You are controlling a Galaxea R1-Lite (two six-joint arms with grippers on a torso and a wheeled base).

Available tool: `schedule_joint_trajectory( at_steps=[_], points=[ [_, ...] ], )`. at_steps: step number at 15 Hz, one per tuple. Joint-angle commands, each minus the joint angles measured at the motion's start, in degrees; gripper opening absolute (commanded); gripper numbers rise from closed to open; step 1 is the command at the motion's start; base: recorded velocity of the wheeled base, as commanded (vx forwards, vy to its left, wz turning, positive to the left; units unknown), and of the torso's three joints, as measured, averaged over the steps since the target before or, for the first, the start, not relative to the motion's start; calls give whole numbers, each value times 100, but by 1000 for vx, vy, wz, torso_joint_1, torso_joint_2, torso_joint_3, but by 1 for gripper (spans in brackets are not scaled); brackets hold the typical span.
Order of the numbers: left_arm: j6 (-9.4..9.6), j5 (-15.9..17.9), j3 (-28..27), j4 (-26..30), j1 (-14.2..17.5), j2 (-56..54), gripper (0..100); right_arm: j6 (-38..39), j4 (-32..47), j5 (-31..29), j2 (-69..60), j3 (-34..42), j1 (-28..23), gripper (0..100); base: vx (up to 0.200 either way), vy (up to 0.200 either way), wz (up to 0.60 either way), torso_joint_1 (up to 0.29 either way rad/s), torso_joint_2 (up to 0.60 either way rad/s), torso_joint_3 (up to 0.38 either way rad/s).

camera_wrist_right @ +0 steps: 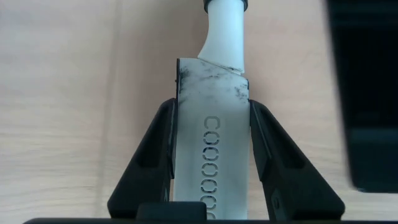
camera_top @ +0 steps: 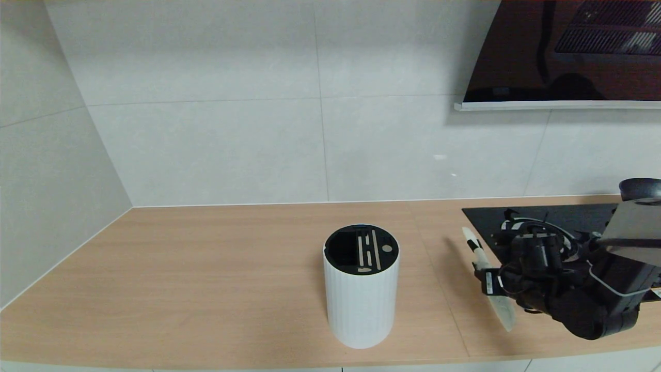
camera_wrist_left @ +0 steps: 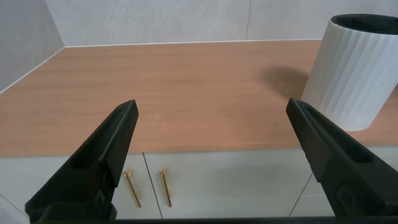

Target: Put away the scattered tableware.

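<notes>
right gripper [camera_wrist_right: 212, 115] pinching white marbled knife [camera_wrist_right: 214, 68] by blade; you're likely mid-pickup, next needing lift toward white ribbed cylindrical holder [camera_top: 361, 294]; left gripper [camera_wrist_left: 211, 112] hanging spread.

Wooden counter [camera_top: 206, 284] with ribbed holder [camera_top: 361, 305], cooktop [camera_top: 583, 214]

Knife [camera_top: 479, 258] [camera_wrist_right: 211, 124]: white handle, pale marbled blade with a row of oval holes. Blade clasped between the fingers of the right gripper [camera_top: 488, 281] [camera_wrist_right: 212, 109], handle toward the wall.

Holder [camera_top: 361, 294] [camera_wrist_left: 354, 68]: white ribbed cylinder, black slotted top, upright on the desk [camera_top: 206, 268], left of the knife.
</notes>
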State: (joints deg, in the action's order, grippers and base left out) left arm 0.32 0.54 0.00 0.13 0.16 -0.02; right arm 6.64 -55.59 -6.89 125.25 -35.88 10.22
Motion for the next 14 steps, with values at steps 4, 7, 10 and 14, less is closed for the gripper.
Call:
schedule_joint_trajectory(
  at_steps=[4, 7, 10, 14],
  points=[
    [-49, -71, 0, -5, 2, 2, 100, 4, 22, 3, -1029, 125, -2, 0, 0, 0, 0, 0, 0, 0],
    [-418, 122, -721, -207, -33, 99, 100, 4, 101, 3, -1811, 160, 7, 0, 0, 0, 0, 0, 0, 0],
    [-234, 1889, -2109, 1103, -139, 1497, 100, -49, 699, 21, -2391, -420, 68, 0, 0, 0, 0, 0, 0, 0],
    [-278, 3031, -4562, 1112, -156, 4485, 100, -40, 1894, 21, -2865, -1396, 965, 0, 0, 0, 0, 0, 0, 0]
  ],
)
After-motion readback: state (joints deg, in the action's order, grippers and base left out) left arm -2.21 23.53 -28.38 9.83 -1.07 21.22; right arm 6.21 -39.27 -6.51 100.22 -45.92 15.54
